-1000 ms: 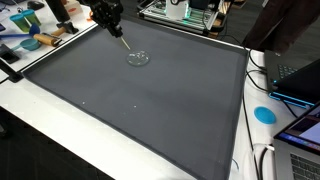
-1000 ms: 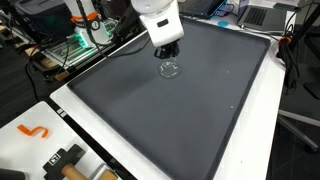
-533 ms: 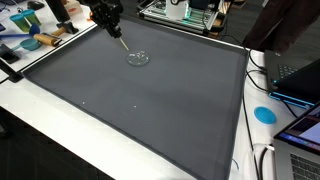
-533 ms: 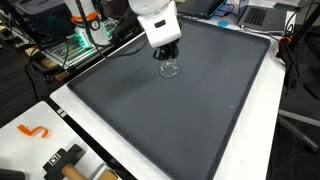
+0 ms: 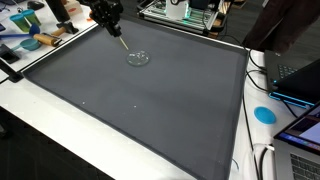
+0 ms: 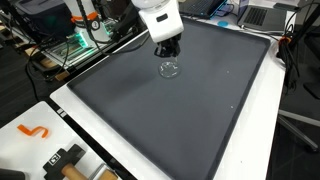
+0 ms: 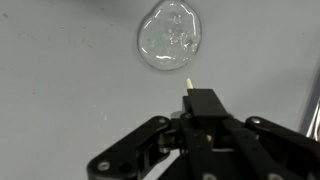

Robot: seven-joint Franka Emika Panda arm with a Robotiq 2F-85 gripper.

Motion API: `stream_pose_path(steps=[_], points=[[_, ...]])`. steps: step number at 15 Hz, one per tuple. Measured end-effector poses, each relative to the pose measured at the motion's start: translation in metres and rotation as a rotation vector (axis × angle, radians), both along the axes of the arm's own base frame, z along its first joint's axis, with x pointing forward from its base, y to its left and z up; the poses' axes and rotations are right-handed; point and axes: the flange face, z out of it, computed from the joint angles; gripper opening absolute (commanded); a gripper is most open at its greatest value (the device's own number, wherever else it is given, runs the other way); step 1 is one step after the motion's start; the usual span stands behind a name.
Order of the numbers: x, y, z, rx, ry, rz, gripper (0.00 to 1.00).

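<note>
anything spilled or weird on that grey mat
Yes: a clear, glossy blob with an uneven edge lies on the grey mat, looking like spilled liquid, though I cannot tell what it is. The gripper hangs just beside it, shut on a thin stick. Nothing else on the mat looks off.

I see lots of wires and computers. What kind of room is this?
Probably a robot lab: laptops and cables sit beside a big dark mat, an electronics rack stands behind, and a robot hand holds a thin stick above it.
</note>
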Motion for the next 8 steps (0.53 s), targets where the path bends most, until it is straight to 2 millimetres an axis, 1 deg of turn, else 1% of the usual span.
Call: stream_pose_path(steps=[4, 8], points=[[0.002, 0.007, 0.006, -0.035, 0.006, -0.005, 0.03], [0.003, 0.021, 0.015, -0.105, 0.028, 0.006, 0.03]])
